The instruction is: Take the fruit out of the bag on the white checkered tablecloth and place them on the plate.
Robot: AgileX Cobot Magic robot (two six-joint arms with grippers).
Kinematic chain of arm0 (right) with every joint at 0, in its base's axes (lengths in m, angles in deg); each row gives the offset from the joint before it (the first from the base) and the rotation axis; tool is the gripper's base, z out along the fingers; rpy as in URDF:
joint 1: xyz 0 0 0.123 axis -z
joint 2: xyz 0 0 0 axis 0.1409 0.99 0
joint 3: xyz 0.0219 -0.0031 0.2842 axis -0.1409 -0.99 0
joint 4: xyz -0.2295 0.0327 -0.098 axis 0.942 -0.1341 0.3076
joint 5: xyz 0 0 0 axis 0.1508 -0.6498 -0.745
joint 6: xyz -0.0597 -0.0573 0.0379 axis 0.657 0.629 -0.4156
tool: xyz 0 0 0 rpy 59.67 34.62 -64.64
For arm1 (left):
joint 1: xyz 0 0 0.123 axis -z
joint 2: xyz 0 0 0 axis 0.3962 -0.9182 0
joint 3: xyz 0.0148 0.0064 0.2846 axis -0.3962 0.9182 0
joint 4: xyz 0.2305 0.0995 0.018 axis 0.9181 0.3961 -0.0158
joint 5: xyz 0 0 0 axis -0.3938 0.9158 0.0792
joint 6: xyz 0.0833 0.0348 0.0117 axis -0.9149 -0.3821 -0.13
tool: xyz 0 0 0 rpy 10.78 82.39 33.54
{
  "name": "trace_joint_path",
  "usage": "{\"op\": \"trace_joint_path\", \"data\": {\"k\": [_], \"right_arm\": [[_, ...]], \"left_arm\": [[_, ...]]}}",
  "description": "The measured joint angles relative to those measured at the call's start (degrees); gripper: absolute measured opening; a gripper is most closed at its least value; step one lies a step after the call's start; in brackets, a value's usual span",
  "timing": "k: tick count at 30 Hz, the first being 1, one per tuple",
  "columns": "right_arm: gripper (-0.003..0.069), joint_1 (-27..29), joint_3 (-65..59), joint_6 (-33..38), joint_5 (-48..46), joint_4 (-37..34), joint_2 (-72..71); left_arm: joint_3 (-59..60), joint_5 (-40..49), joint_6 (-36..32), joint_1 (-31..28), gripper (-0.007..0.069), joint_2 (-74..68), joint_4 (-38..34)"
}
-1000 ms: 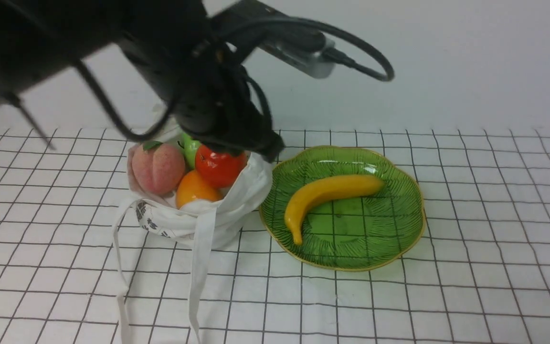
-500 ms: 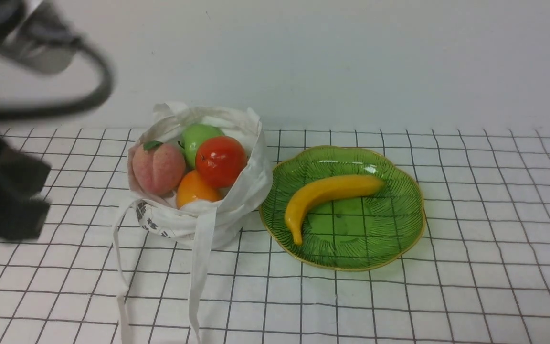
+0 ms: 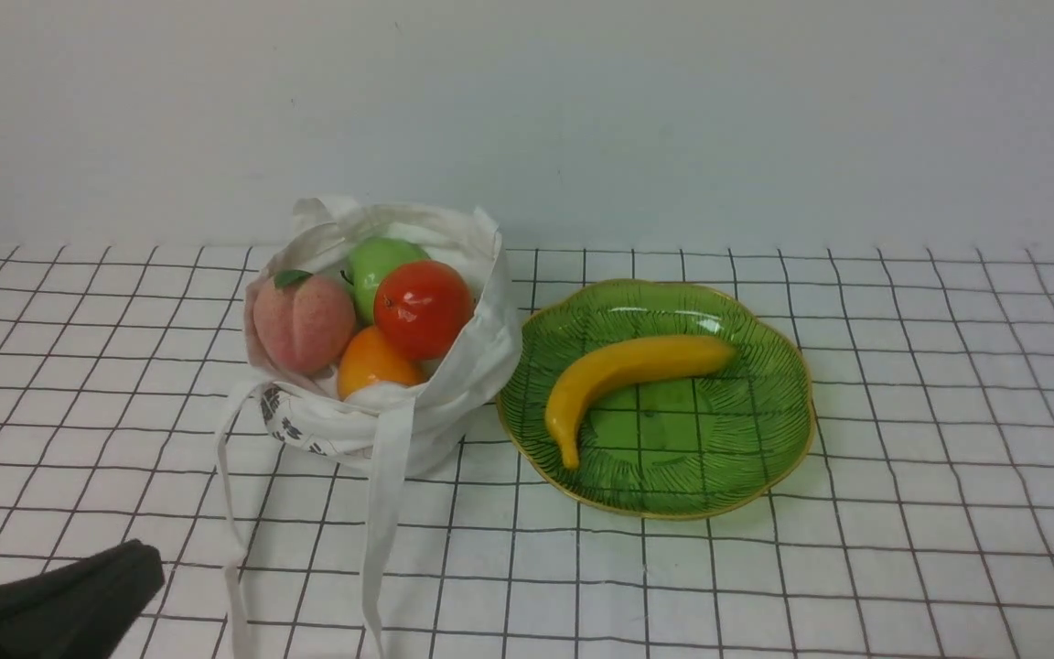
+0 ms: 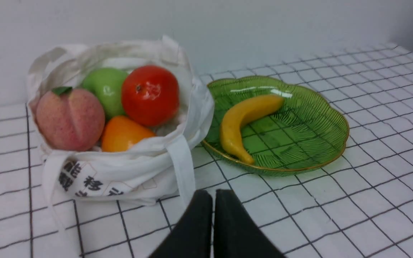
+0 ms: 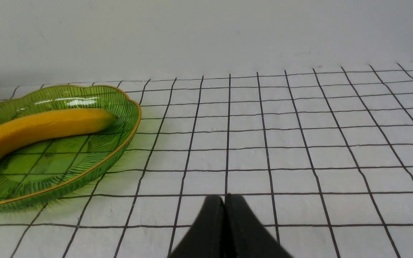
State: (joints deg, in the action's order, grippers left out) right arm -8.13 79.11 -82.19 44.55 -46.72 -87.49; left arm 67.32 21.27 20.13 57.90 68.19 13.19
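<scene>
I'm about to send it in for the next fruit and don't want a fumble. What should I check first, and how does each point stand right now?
1. Is the left gripper open for a grasp: not ok. It is shut and empty.
2. Is the right gripper out of the way: ok. It is shut and empty, over bare tablecloth beside the plate.
3. Is the bag open at the top: ok. The peach, green apple, red apple and orange are exposed.
4. Is there room on the plate: ok. Only the banana lies there.
5. Are the straps clear of the left gripper's path: cannot tell. They trail toward the robot's side.
</scene>
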Motion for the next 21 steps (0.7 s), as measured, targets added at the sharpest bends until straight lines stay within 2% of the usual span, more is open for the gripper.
{"op": "trace_joint_path", "data": {"k": [6, 15, 18, 21], "right_arm": [[-0.0014, 0.0, 0.0, 0.0, 0.0, 0.0, 0.0], [-0.0014, 0.0, 0.0, 0.0, 0.0, 0.0, 0.0], [-0.0014, 0.0, 0.0, 0.0, 0.0, 0.0, 0.0], [-0.0014, 0.0, 0.0, 0.0, 0.0, 0.0, 0.0]], "left_arm": [[5.1, -1.3, 0.0, 0.0, -0.0008, 0.4, 0.5], [5.7, -1.3, -0.3, -0.1, -0.0008, 0.6, 0.3], [6.8, -1.4, -3.4, -1.5, -0.0008, 0.7, -1.4], [8.6, -2.2, -10.7, -6.1, -0.0008, 2.0, -8.4]]}}
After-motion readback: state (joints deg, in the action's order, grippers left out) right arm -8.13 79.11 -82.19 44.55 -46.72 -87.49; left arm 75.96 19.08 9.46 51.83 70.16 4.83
